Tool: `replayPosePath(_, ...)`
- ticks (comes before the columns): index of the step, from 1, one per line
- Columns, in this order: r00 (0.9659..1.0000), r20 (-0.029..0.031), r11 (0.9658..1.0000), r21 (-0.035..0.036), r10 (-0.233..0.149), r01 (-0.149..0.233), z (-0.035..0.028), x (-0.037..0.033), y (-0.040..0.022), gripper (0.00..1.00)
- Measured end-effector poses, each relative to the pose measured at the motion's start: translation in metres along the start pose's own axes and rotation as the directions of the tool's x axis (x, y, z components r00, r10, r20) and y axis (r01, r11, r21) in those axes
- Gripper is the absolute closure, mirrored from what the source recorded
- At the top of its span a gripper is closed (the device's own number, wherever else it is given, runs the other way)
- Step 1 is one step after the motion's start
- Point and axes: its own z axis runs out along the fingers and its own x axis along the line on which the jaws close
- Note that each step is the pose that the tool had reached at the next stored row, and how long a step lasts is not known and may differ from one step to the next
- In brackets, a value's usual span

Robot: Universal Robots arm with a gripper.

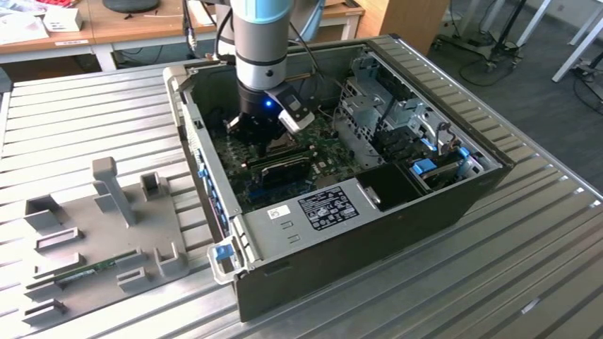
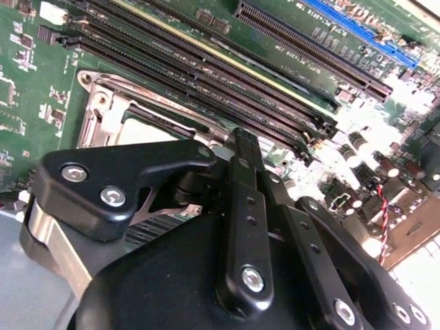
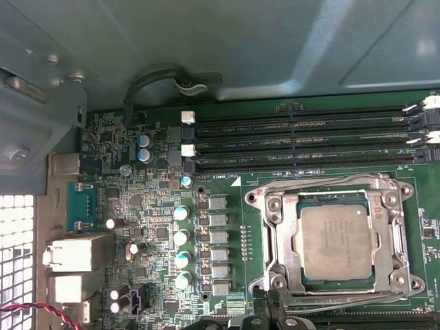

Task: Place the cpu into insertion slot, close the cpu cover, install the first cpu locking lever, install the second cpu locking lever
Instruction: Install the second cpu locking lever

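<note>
The cpu (image 3: 337, 242) lies flat in the insertion slot (image 3: 275, 237) on the green motherboard (image 3: 158, 206), grey metal top up; it is nearly square, so no long axis can be told. The cpu cover (image 3: 395, 227) lies closed over it, framing the chip through its window. In the first wrist view the gripper's black tip (image 3: 271, 317) stands between 7 and 8 o'clock of the slot, just beside its rim. In the second wrist view the gripper (image 2: 244, 148) has its jaws drawn narrow, nothing between them, just past the slot's rim near the memory slots (image 2: 206, 75). The exterior view shows the arm (image 1: 264, 49) reaching down into the open computer case (image 1: 452, 212) on the slatted worktop (image 1: 85, 120).
</note>
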Motion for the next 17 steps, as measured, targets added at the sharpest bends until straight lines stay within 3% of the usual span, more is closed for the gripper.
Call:
replayPosePath(13, 1.0000, 0.0000, 1.0000, 0.0000, 0.000, 0.000, 0.0018, 0.0001, 0.0002, 0.89)
replayPosePath(17, 1.0000, 0.0013, 1.0000, -0.0069, 0.000, 0.000, 0.0020, 0.0002, 0.0002, 0.89)
